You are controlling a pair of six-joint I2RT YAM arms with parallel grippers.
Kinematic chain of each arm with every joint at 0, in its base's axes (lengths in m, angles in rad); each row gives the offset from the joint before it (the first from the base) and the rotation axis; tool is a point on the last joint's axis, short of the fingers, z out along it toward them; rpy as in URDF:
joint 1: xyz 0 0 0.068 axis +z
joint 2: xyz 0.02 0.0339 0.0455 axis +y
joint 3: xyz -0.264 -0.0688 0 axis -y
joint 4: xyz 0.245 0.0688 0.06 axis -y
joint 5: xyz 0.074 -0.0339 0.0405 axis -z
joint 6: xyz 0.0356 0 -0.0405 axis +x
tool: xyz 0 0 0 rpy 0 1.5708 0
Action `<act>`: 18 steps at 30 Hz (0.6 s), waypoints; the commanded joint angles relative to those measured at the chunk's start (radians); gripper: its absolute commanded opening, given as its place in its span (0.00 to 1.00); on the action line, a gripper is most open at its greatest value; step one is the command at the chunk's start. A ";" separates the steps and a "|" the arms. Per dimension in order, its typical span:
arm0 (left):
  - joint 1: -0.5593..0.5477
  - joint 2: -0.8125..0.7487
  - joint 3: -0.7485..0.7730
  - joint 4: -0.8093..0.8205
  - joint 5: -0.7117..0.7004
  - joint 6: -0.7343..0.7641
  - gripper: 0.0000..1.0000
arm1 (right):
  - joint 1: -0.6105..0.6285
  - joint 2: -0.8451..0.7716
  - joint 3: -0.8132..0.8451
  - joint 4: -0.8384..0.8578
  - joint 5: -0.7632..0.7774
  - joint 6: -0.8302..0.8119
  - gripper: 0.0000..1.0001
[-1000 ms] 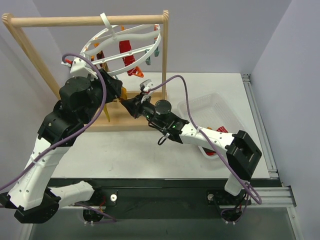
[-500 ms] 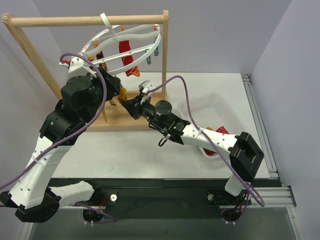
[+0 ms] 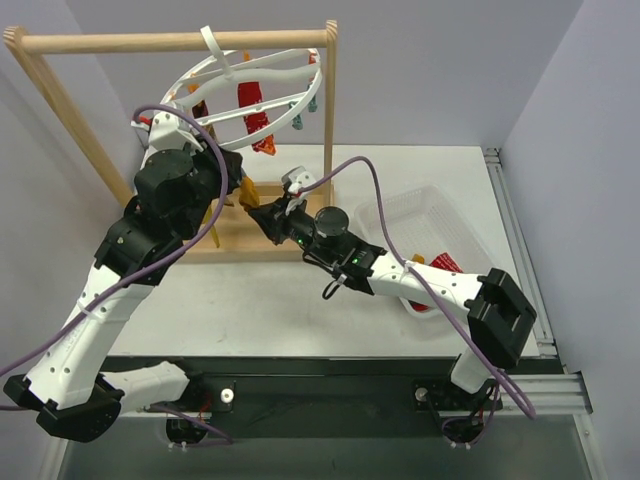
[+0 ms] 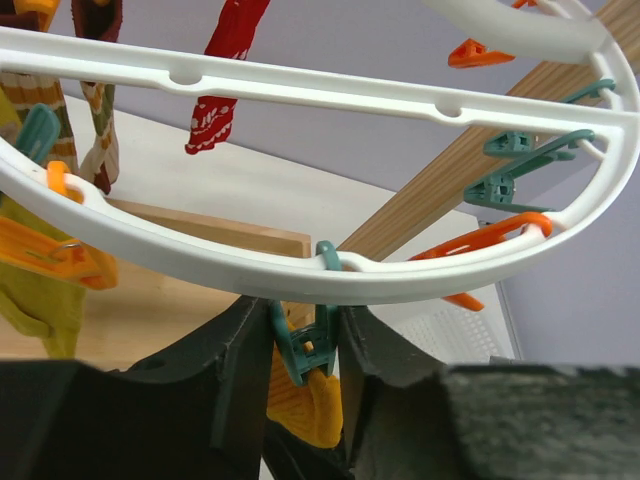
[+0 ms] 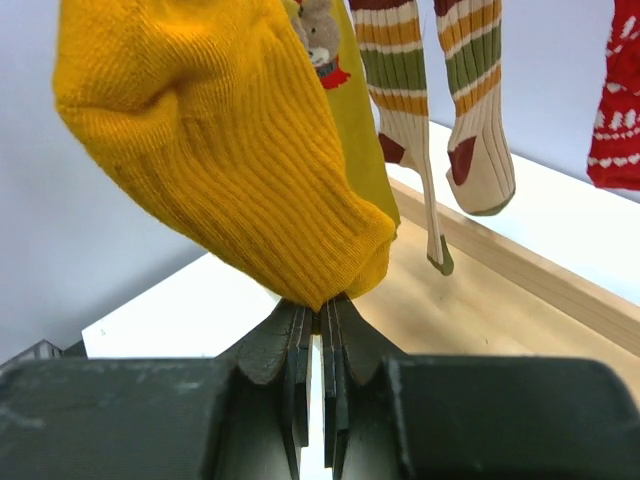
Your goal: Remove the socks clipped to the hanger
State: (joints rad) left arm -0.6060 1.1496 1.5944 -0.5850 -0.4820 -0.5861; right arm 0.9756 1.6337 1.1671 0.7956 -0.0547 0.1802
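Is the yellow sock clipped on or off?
Clipped on: the sock hangs from the hanger's teal clip, between the fingers of the left end effector. The right end effector pinches its tip.

Mustard-yellow ribbed knit sock (image 5: 220, 140): plain, no pattern. Olive-yellow fabric sock (image 5: 355, 130): small brown bear motif with a touch of red. Striped fabric socks (image 5: 475, 100): cream ground; orange, olive-green and brown bands; maroon heel patches, olive-green toes. Red fabric sock (image 4: 225, 60): white knitted pattern. White plastic ring hanger (image 4: 300, 85): plain white. Teal plastic clip (image 4: 305, 345), orange plastic clip (image 4: 480, 240): solid colours. Pale wooden rack (image 4: 450, 180): light tan grain.
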 commanded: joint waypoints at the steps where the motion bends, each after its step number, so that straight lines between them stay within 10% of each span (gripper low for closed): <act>1: 0.006 -0.022 -0.027 0.088 0.008 0.035 0.31 | 0.005 -0.083 -0.041 0.060 0.042 -0.018 0.00; 8: 0.008 -0.031 -0.048 0.100 0.005 0.043 0.09 | -0.005 -0.124 -0.118 0.076 0.090 -0.025 0.00; 18: 0.006 -0.036 -0.060 0.123 0.010 0.054 0.03 | -0.106 -0.244 -0.377 0.132 0.157 0.065 0.00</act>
State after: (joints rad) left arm -0.6056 1.1332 1.5425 -0.5190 -0.4786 -0.5556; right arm 0.9215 1.4757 0.8791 0.8413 0.0422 0.2008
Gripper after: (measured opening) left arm 0.376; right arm 0.046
